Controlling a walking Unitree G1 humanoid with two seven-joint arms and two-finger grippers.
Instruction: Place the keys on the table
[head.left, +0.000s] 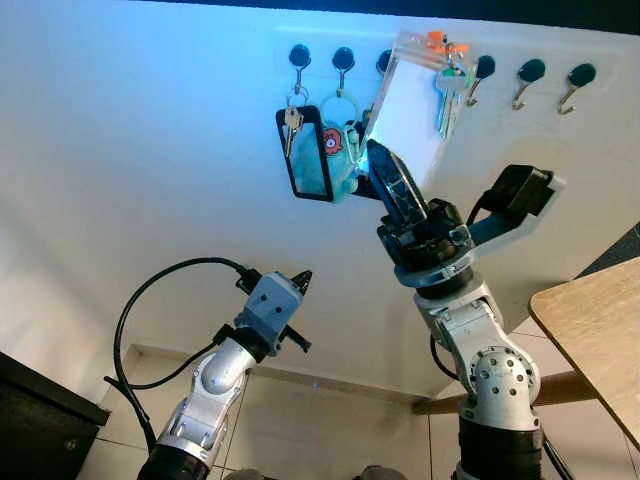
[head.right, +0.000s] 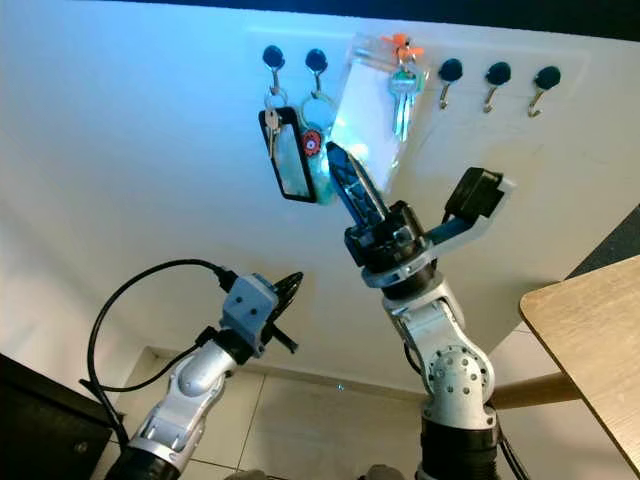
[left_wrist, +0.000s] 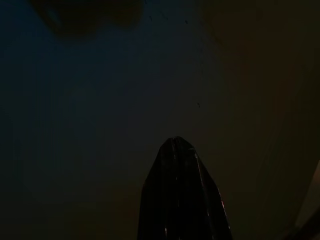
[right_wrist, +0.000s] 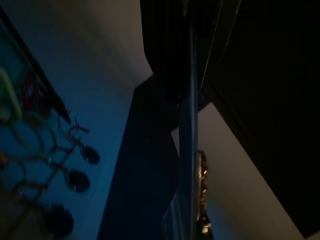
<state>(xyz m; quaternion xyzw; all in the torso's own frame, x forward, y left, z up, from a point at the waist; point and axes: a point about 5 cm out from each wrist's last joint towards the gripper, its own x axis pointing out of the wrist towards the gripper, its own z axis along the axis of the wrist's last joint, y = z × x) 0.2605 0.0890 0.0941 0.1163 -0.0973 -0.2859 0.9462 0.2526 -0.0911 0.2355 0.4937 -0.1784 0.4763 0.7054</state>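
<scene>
A row of dark hooks (head.left: 531, 71) runs across the top of the frame on a white wall (head.left: 130, 150). The keys (head.left: 450, 88), silver with an orange tag, hang from a hook at upper centre-right, just in front of a clear plastic sleeve (head.left: 410, 110) that glows pale blue. The right gripper (head.left: 392, 178) reaches up at the centre of the frame, its black fingers pressed together on the lower edge of the sleeve; in the right wrist view the thin sheet runs edge-on between the dark fingers, with the keys (right_wrist: 201, 192) beside it. The keys are thus still up on the wall, not on the table (head.left: 595, 325), whose wooden corner shows at lower right.

Left of the sleeve, a black-framed tag (head.left: 308, 155) with a small key (head.left: 291, 125) and a teal fob (head.left: 340, 150) hang from two other hooks.

The left gripper (head.left: 300, 279) sits low at lower left, pointing toward the wall, well apart from the hooks; its fingers appear closed on nothing, as the dark left wrist view also suggests. A black cable (head.left: 150, 300) loops behind that arm.
</scene>
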